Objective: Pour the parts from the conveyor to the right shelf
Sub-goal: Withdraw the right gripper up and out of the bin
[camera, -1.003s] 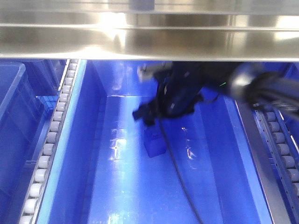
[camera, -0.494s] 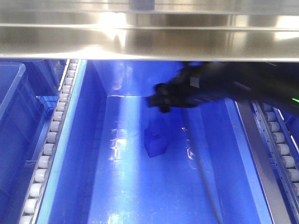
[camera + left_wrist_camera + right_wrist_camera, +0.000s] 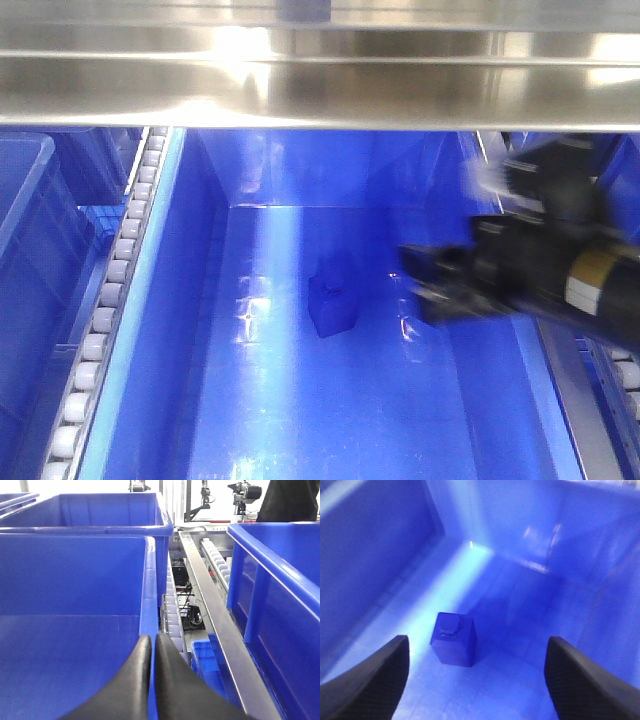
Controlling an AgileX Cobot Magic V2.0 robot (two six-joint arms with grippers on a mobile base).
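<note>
On the far left, the shelf's white rollers (image 3: pixel 100 320) run alongside the bin (image 3: pixel 210 300) so that bins can slide on the rail; my left fingers (image 3: pixel 151 655) sit pressed together with nothing between them, parked just over the rim of a neighbouring blue bin (image 3: pixel 75 580), out of the way, as I judge it, because this arm has no part in the work here. Moving right, the blue part (image 3: pixel 331 307) stands on the bin floor near its middle, stud face up in my right wrist view (image 3: pixel 453 638), touching nothing but the floor; so it is already in the shelf's bin. My right fingers (image 3: pixel 475 680) are spread wide and empty above and near it, the part lying between and beyond their tips. Farther right, my right arm (image 3: pixel 540 270) is a dark blur, its fingers unreadable from the front; the steel rail (image 3: pixel 320 90) overhead cuts off the bin's far wall, and the conveyor is nowhere in view.
</note>
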